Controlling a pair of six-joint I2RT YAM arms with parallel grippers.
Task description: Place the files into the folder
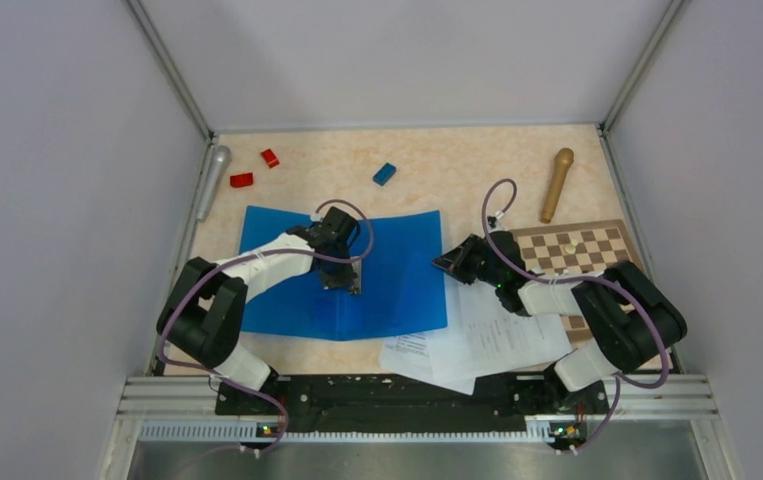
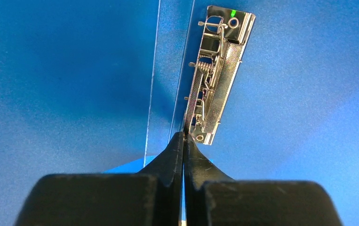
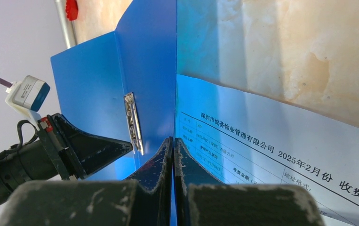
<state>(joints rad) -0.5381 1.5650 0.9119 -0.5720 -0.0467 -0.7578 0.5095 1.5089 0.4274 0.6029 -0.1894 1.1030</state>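
Note:
The blue folder [image 1: 397, 290] lies open in the middle of the table, its metal clip [image 2: 217, 70] along the spine. My left gripper [image 1: 342, 280] is above the spine, and its shut fingertips [image 2: 183, 135] pinch the near end of the clip. The right wrist view shows that gripper [image 3: 121, 148] touching the clip [image 3: 132, 122]. My right gripper [image 1: 447, 263] is shut [image 3: 173, 140] on the edge of the folder's right cover [image 3: 97, 84] and holds it raised. The files [image 1: 497, 340], white printed sheets, lie fanned on the table beside that cover, also in the right wrist view [image 3: 285, 155].
A chessboard [image 1: 572, 250] lies at the right under my right arm, with a wooden pestle [image 1: 557, 185] behind it. A small blue block [image 1: 385, 174], two red blocks [image 1: 242, 180] [image 1: 270, 157] and a silver cylinder [image 1: 212, 180] lie behind the folder.

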